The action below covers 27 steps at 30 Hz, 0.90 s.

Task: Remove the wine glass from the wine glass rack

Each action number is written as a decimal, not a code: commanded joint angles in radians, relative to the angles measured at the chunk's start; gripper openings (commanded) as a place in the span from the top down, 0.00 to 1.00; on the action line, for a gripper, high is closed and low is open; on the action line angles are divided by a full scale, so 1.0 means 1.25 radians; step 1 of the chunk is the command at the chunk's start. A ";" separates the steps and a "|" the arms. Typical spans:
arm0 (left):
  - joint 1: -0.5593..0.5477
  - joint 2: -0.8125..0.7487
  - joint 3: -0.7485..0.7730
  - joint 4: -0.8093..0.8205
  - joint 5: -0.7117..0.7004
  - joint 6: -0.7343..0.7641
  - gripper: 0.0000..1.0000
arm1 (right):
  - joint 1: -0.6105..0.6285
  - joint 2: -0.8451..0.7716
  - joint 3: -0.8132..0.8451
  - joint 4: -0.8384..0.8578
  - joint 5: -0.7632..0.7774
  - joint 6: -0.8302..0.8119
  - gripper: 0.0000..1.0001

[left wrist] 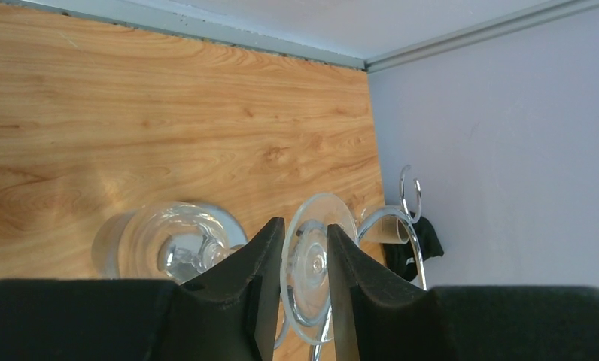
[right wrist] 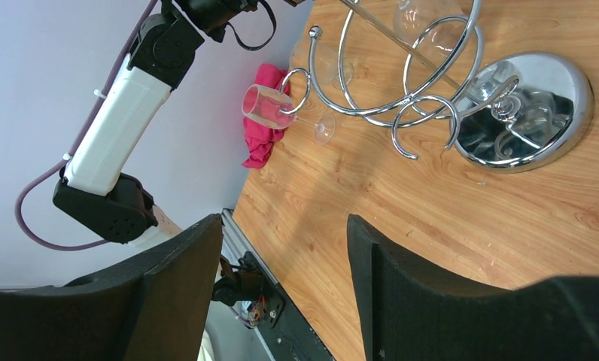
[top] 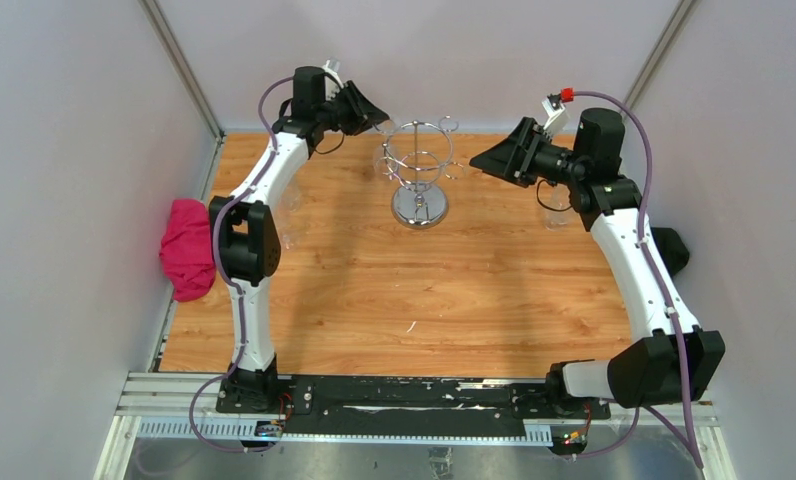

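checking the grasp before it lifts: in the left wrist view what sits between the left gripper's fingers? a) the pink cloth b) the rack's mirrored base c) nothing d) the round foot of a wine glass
d: in the left wrist view the clear round foot of the wine glass shows in the narrow gap of the left gripper.

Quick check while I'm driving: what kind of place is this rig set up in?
Probably a lab test booth, not a kitchen or bar: plain grey wall panels in metal framing enclose a wood-grain tabletop, and the left arm and right arm are bolted to a slotted metal rail at its near edge.
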<state>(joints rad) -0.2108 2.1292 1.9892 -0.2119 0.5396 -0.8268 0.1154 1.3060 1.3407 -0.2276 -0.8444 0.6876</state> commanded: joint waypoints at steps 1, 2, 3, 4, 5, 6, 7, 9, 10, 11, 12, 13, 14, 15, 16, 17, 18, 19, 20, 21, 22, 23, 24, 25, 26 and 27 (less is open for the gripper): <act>-0.002 -0.002 -0.005 -0.011 0.029 0.013 0.68 | -0.016 -0.020 -0.010 0.015 -0.010 0.006 0.34; -0.002 -0.004 -0.007 -0.015 0.027 0.017 0.69 | -0.016 -0.020 -0.010 0.015 -0.010 0.006 0.34; -0.002 -0.004 -0.008 -0.019 0.026 0.020 0.69 | -0.017 -0.020 -0.010 0.015 -0.010 0.006 0.34; -0.002 -0.005 -0.011 -0.022 0.025 0.022 0.69 | -0.018 -0.019 -0.010 0.017 -0.011 0.007 0.34; -0.002 -0.007 -0.014 -0.023 0.026 0.023 0.71 | -0.018 -0.019 -0.010 0.017 -0.012 0.008 0.34; -0.002 -0.008 -0.017 -0.024 0.025 0.023 0.72 | -0.018 -0.018 -0.010 0.016 -0.012 0.010 0.35; -0.001 -0.009 -0.021 -0.024 0.025 0.023 0.73 | -0.019 -0.018 -0.010 0.016 -0.012 0.010 0.35; 0.000 -0.013 -0.029 -0.023 0.025 0.025 0.75 | -0.020 -0.016 -0.010 0.017 -0.013 0.012 0.36; 0.001 -0.015 -0.034 -0.021 0.026 0.025 0.77 | -0.021 -0.014 -0.009 0.018 -0.015 0.012 0.36; 0.003 -0.016 -0.037 -0.019 0.026 0.024 0.79 | -0.021 -0.014 -0.009 0.019 -0.016 0.014 0.37; 0.005 -0.019 -0.043 -0.015 0.024 0.020 0.81 | -0.021 -0.014 -0.009 0.019 -0.017 0.015 0.37; 0.007 -0.021 -0.052 -0.005 0.025 0.015 0.82 | -0.021 -0.014 -0.009 0.020 -0.018 0.016 0.37; 0.009 -0.023 -0.057 0.004 0.028 0.009 0.83 | -0.021 -0.014 -0.008 0.021 -0.018 0.016 0.38; 0.011 -0.023 -0.059 0.007 0.030 0.006 0.85 | -0.022 -0.014 -0.008 0.021 -0.018 0.017 0.39; 0.011 -0.023 -0.058 0.011 0.035 0.003 0.86 | -0.022 -0.014 -0.008 0.022 -0.018 0.017 0.39; 0.013 -0.024 -0.057 0.011 0.037 0.002 0.87 | -0.022 -0.013 -0.007 0.022 -0.018 0.018 0.39; 0.013 -0.026 -0.056 0.012 0.037 0.001 0.87 | -0.022 -0.014 -0.007 0.023 -0.019 0.020 0.39; 0.013 -0.027 -0.055 0.012 0.037 0.002 0.88 | -0.022 -0.013 -0.008 0.024 -0.020 0.020 0.39; 0.014 -0.030 -0.054 0.013 0.036 0.002 0.88 | -0.023 -0.014 -0.008 0.025 -0.021 0.020 0.39; 0.015 -0.031 -0.054 0.014 0.036 0.002 0.88 | -0.022 -0.014 -0.009 0.026 -0.020 0.022 0.39; 0.018 -0.033 -0.054 0.015 0.038 0.001 0.88 | -0.022 -0.014 -0.010 0.027 -0.021 0.022 0.39; 0.020 -0.034 -0.055 0.019 0.041 0.001 0.88 | -0.023 -0.014 -0.011 0.027 -0.021 0.023 0.40; 0.023 -0.036 -0.059 0.027 0.044 -0.002 0.89 | -0.022 -0.013 -0.012 0.028 -0.021 0.023 0.40; 0.026 -0.038 -0.063 0.034 0.048 -0.007 0.89 | -0.023 -0.014 -0.014 0.028 -0.021 0.023 0.40; 0.030 -0.041 -0.070 0.043 0.053 -0.013 0.89 | -0.022 -0.015 -0.014 0.028 -0.021 0.024 0.40; 0.033 -0.044 -0.075 0.052 0.057 -0.017 0.89 | -0.022 -0.014 -0.015 0.027 -0.021 0.024 0.40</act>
<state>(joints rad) -0.1925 2.1185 1.9301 -0.1524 0.5835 -0.8513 0.1036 1.3056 1.3365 -0.2134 -0.8471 0.7105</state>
